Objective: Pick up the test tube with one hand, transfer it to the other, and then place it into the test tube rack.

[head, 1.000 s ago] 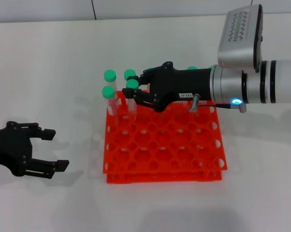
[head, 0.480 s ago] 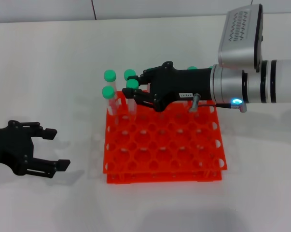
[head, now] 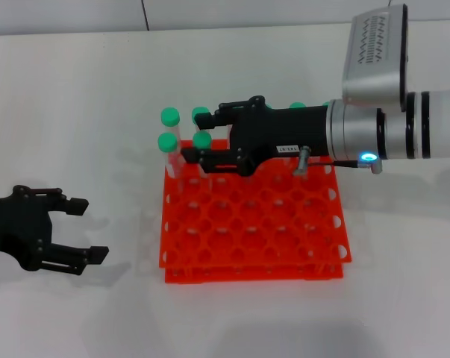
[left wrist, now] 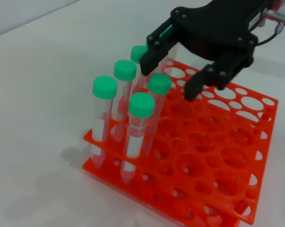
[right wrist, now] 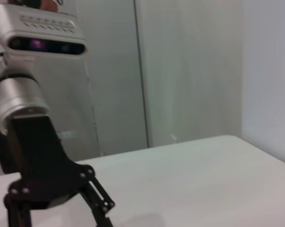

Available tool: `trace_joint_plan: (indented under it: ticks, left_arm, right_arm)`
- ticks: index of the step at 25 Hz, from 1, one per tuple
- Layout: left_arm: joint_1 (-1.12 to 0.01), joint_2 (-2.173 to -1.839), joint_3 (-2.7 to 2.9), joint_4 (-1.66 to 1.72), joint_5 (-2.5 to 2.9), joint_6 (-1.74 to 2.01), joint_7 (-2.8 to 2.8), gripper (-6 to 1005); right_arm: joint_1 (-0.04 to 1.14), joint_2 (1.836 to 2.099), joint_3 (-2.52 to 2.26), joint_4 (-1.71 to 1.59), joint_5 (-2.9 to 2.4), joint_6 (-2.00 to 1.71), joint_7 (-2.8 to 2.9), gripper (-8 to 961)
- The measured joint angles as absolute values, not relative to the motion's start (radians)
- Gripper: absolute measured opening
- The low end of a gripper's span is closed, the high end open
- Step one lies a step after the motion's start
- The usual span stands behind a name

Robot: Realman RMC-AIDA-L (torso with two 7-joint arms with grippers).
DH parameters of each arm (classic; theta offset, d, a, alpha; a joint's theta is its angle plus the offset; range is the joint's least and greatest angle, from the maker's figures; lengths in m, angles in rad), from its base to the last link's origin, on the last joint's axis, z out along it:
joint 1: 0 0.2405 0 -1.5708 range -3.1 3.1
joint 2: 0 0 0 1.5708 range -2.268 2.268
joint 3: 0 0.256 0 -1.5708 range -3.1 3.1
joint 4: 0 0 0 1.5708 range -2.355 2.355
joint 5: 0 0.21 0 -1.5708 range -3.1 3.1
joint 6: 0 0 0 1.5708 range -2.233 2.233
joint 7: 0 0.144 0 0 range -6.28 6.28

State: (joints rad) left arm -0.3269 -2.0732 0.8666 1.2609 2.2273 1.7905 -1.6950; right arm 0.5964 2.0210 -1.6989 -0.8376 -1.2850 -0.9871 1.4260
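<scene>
Currently the right pincer (head: pixel 197 134) — the labelled one, on the silver wrist with the blue light — reaches in from the right over the far-left part of the test tube rack (head: pixel 284 246). Its fingers are spread apart, one on the far side and one on the near side of the test tube (head: pixel 202 149), which stands upright with its green cap level with them. In the left wrist view the tube (left wrist: pixel 157 101) sits in a hole next to four other capped tubes, and neither finger appears to press on it. Judgement: the tube is seated and released.

Left pincer (head: pixel 68 231) — unlabelled — hovers low over the tabletop (head: pixel 75 89), well to the left of the rack and nearer the robot. Fingers apart, holding nothing.

Progress, as judged from the layout:
- pick-up and hand-over: apparently done, since the tube is at the right pincer and the left one is empty;
- insertion into the rack: apparently done, tube vertical in its hole;
- remaining: draw the right pincer clear of the rack.

Risk noted: neighbouring tubes stand close to the far finger, so a sideways exit could knock a cap.
</scene>
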Motion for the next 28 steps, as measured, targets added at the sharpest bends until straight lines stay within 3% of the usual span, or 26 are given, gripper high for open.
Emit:
trace_joint_plan:
  ticks: [5,10,28]
  left_arm:
    - [-0.327,-2.073,0.867,1.261,2.225,1.793,-1.688,893]
    - [-0.325,-2.073,0.862,1.263,2.214,1.796,-1.674,893]
    - [-0.325,-2.067,0.844,1.275,2.126,1.807,-1.640,893]
  right_arm:
    - [0.559,2.015,-1.681,-0.888,-1.282,-1.019,1.419,589]
    - [0.475,2.009,-1.639,-0.994,-1.290,-1.074,1.414,645]
    - [0.396,2.005,-1.231,-1.082,-1.656,-1.407,1.596,640]
